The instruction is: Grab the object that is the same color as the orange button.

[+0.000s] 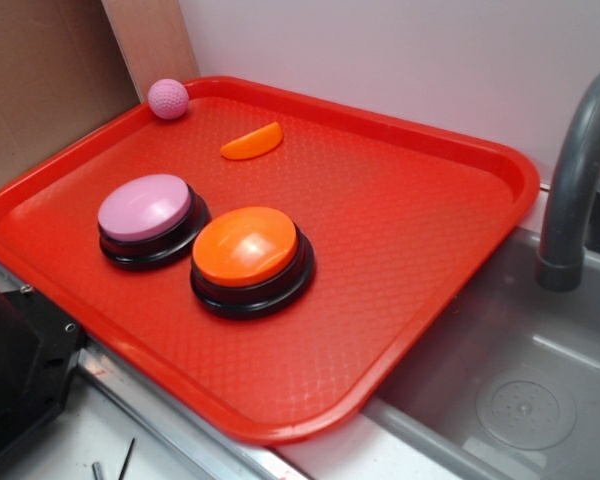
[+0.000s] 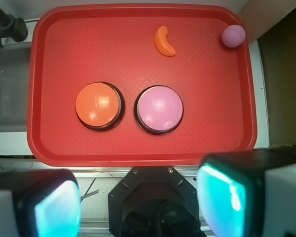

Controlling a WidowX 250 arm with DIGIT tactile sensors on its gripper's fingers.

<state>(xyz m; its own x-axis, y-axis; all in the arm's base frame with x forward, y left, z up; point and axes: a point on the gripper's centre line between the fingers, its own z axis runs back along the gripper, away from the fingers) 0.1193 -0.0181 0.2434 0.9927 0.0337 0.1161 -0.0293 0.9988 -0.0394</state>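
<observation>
The object, a small flat orange crescent (image 1: 251, 142) (image 2: 164, 41), lies on the far part of the red tray (image 1: 420, 260) (image 2: 212, 98). The orange button (image 1: 247, 248) (image 2: 98, 104), a glossy dome on a black ring, stands near the tray's middle. My gripper (image 2: 143, 200) is high above the near edge of the tray, open, its two teal pads (image 2: 222, 197) wide apart with nothing between them. It does not show in the exterior view.
A pink-domed button (image 1: 146, 210) (image 2: 160, 109) stands beside the orange one. A pink dimpled ball (image 1: 167, 98) (image 2: 233, 35) rests in a far tray corner. A grey sink (image 1: 520, 400) with a faucet (image 1: 575, 190) lies beside the tray. The black robot base (image 2: 155, 202) is below.
</observation>
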